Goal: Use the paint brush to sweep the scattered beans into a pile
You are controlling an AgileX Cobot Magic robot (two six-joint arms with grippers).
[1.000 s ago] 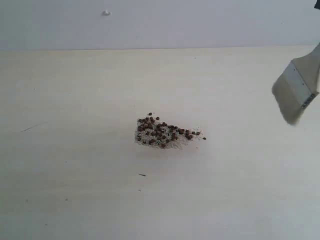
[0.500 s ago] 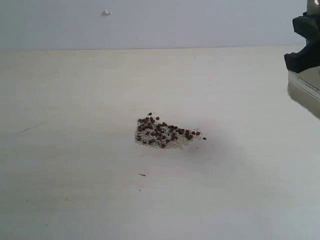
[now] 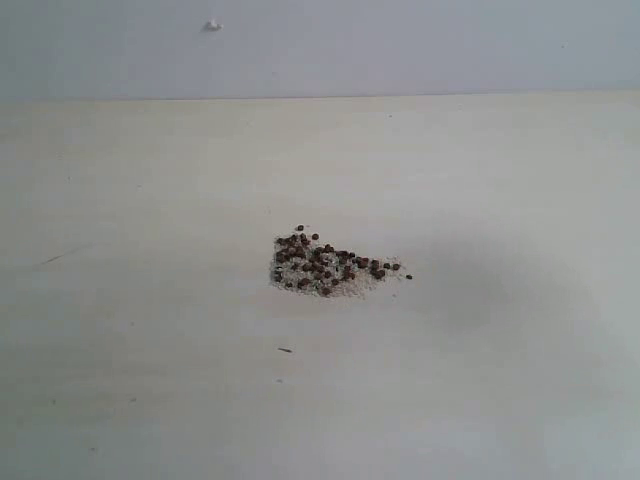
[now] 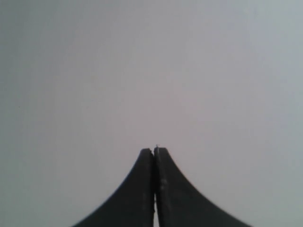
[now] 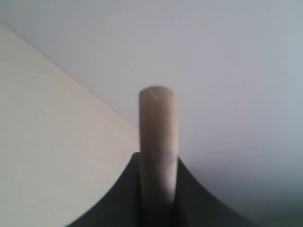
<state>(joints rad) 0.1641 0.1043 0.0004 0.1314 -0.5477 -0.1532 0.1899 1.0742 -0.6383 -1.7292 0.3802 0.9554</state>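
Note:
The beans [image 3: 325, 263] lie in one small heap of dark reddish-brown dots on whitish crumbs near the middle of the pale table [image 3: 150, 200]. Neither arm shows in the exterior view. In the right wrist view my right gripper [image 5: 157, 158] is shut on the light wooden handle of the paint brush [image 5: 156, 123], whose rounded end sticks out past the fingertips; its bristles and ferrule are out of view. My left gripper [image 4: 154, 150] is shut with nothing between its fingers, in front of a plain grey surface.
A grey wall [image 3: 400, 45] rises behind the table's far edge, with a small white knob [image 3: 212, 25] on it. A tiny dark speck [image 3: 285, 350] lies in front of the heap. The right wrist view shows the table's edge [image 5: 85, 90] against the wall.
The paint brush and my right gripper, seen at the right edge of the exterior view a second ago, have moved out of that view. The beans have not moved.

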